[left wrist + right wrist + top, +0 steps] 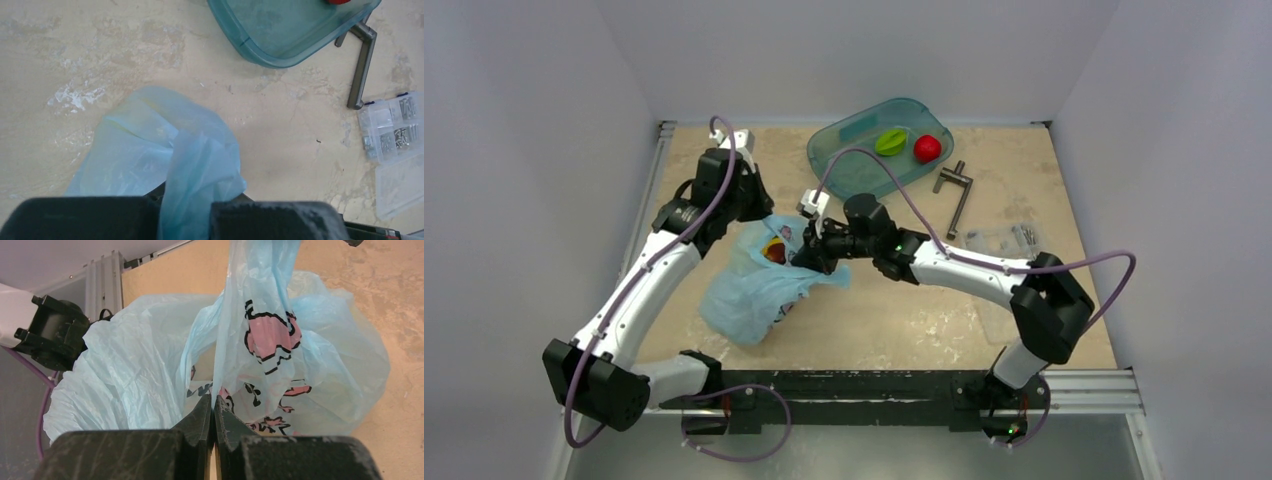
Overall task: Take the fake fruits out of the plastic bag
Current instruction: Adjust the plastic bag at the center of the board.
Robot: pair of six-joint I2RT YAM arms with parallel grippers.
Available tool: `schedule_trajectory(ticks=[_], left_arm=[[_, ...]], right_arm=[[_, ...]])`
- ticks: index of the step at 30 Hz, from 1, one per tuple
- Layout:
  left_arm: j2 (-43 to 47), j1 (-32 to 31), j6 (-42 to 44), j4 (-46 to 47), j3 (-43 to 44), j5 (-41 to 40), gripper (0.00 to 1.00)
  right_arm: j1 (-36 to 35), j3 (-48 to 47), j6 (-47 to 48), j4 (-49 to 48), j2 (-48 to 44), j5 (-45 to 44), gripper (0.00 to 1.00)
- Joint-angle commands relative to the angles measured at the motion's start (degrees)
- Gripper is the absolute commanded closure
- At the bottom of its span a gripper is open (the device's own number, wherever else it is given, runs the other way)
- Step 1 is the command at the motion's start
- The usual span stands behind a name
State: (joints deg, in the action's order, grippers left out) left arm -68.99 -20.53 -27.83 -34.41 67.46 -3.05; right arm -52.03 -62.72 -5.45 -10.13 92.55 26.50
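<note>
Black left gripper (186, 216): you are pinching a fold of the bag's film between its pads, at the bag's far edge. The jaws are clamped on that film.
Light-blue plastic bag (744, 295): it is sitting crumpled on the table (894, 310), with its mouth being stretched between your two arms and its cartoon print facing the right wrist camera.
Fake fruits: nothing yellow or maroon is lying on the table around the bag. From above, a dark red-and-yellow spot (774, 250) is showing at the bag's mouth, and you cannot tell whether it is fruit or print.
Right gripper (214, 412): you are holding a pulled-up strip of film at the bag's right side, with the jaws pressed together on it.
Teal tray (280, 30): it is lying beyond the bag, to its right, and carrying the green ridged fruit (890, 141) and the red round fruit (927, 148). Neither is part of your job.
Metal handle (957, 195) and clear packet (1009, 238): both are resting further right of the bag, well apart from it.
Progress: by the look of it, you are only at the opening stage, and no fruit is out of the bag yet. Both fruits are probably waiting inside.
Left to do: you are likely going to need one gripper freed to reach into the mouth while the other is keeping it open.
</note>
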Motion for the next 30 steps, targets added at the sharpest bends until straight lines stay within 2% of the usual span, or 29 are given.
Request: schedule_trajectory(ticks=[1,4,9,10,12,15,18,21,23,30], left_arm=[[1.2,1.2,4.3,0.2,7.1,-3.1,1.00],[1.4,1.5,6.7,-1.9,11.9,-5.7,1.00],[1.9,1.8,11.0,-4.2,18.7,-10.0,1.00],[1.8,1.8,11.8,-4.5,19.6,-10.3,1.00],[1.7,1.8,12.9,-5.0,20.5,-10.3,1.00],[1.7,1.9,12.7,-5.7,19.4,-9.7,1.00],[2.9,1.9,11.9,-4.8,16.0,-9.4,1.00],[4.7,1.8,12.3,-2.7,12.9,-8.1,1.00],[5.1,1.8,12.8,-2.7,12.5,-7.6,1.00],[5.8,1.9,12.5,-3.4,11.7,-6.0,1.00]], right_arm=[[-0.1,-3.2,-0.1,0.5,0.6,-3.1,1.00],[-0.1,-7.9,0.9,4.1,2.9,-8.6,1.00],[-0.1,-21.2,5.1,14.5,9.1,-18.1,1.00],[-0.1,-23.8,6.1,16.9,10.1,-19.7,0.98],[-0.1,-28.4,7.9,20.0,11.5,-20.4,0.78],[-0.1,-31.8,7.2,23.2,11.3,-16.5,0.51],[-0.1,-29.9,3.3,23.6,8.8,-10.1,0.25],[0.1,-25.0,-2.1,21.6,5.4,-2.7,0.05],[0.1,-22.3,-3.8,21.6,3.5,2.5,0.01],[-0.1,-11.0,-13.6,14.8,-2.6,11.6,0.01]])
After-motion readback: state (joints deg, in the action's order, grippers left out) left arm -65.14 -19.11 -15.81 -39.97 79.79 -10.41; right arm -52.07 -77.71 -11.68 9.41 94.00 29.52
